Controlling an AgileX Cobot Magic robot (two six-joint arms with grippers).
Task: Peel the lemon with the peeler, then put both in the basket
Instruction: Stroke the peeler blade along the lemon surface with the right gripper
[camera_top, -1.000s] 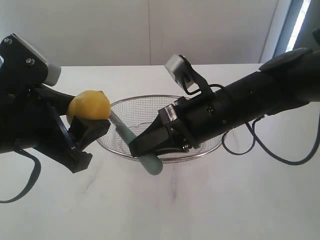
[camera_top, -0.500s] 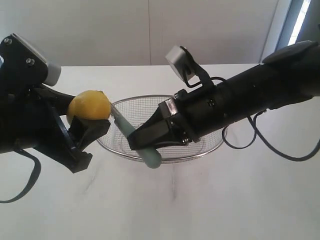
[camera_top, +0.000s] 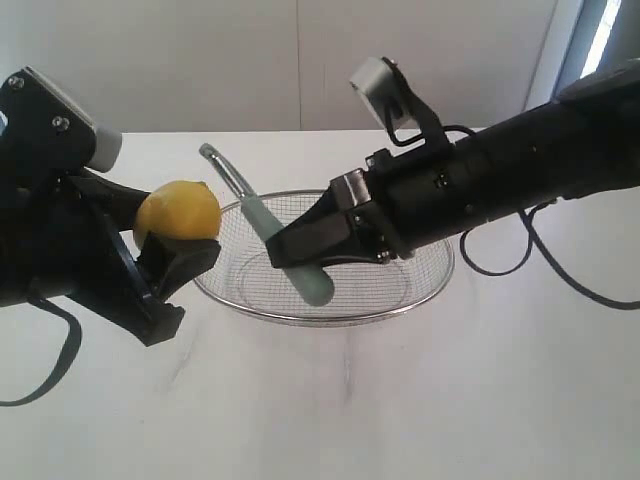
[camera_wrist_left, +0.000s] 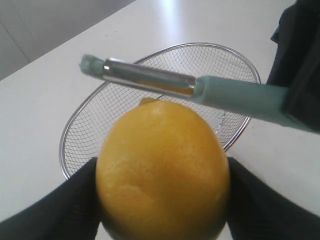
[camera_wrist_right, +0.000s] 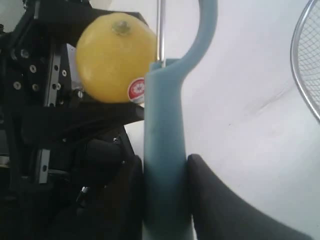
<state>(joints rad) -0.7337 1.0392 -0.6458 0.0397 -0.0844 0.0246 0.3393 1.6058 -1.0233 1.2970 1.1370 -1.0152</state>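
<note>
Pinching the lemon (camera_top: 178, 212) at left-centre, the left gripper (camera_top: 165, 238) is risking losing it should the peeler (camera_top: 262, 215), clenched in the right gripper (camera_top: 292, 255), shove sideways.

Seemingly a lab test bench: plain white tabletop (camera_top: 450, 400) against a white wall (camera_top: 200, 60).

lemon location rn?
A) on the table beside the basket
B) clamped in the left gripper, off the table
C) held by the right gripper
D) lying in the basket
B: the lemon sits between the fingers of the left gripper, raised off the table, while the right gripper holds the peeler over the basket.
</note>
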